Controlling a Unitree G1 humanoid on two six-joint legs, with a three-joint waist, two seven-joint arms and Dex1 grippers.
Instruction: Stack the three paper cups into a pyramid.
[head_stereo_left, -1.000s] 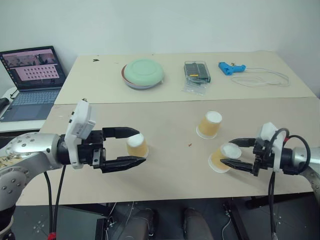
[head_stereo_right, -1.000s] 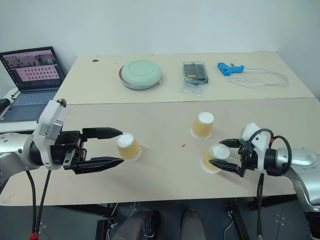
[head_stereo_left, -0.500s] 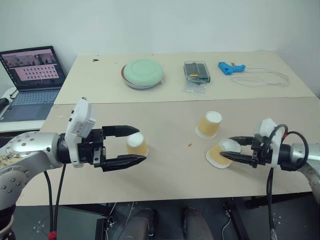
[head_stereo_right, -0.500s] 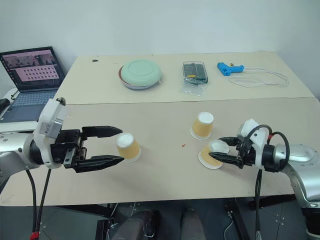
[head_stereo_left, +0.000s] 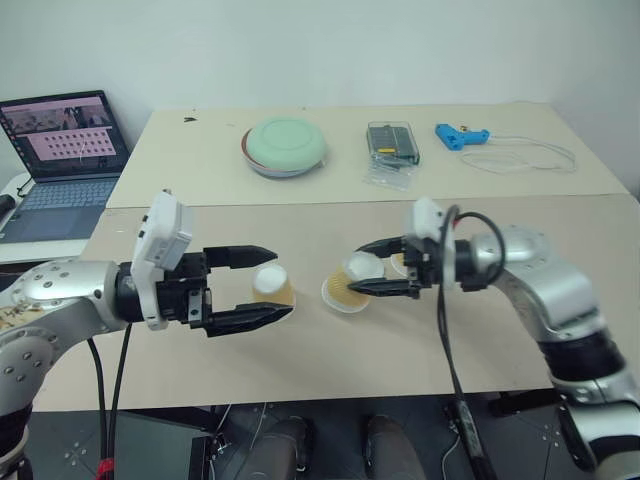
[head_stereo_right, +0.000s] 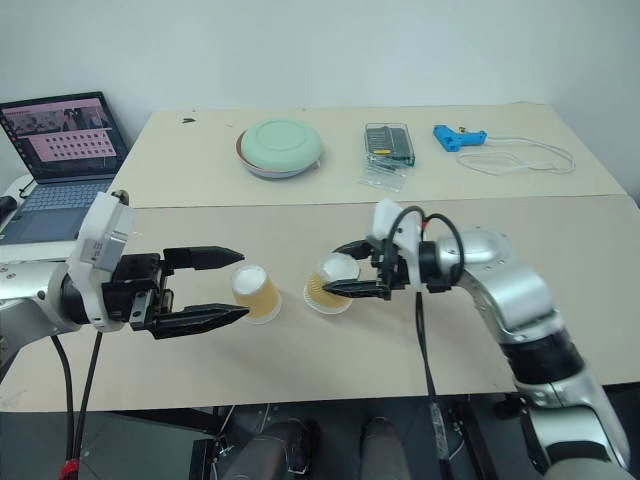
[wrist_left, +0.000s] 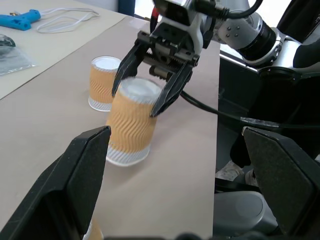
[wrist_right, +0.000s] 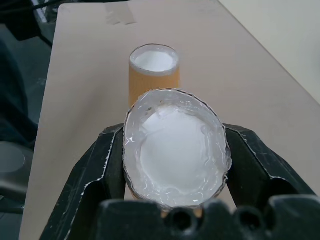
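Table (head_stereo_left: 330, 340), tan top, w/ three paper cups, all base-up:
- Cup 1 (head_stereo_left: 273, 285): stands below fingers of left gripper (head_stereo_left: 268, 284), jaws wide apart, not touching it.
- Cup 2 (head_stereo_left: 352, 282): clamped in right gripper (head_stereo_left: 367, 269), tilted, rim near table, just beside cup 1.
- Cup 3 (wrist_left: 102, 83): upright on table, behind right gripper.
Far side: green bowl (head_stereo_left: 286, 146), clear box (head_stereo_left: 393, 142), blue tool (head_stereo_left: 461, 135) w/ white cord. Laptop (head_stereo_left: 62, 155) off left edge
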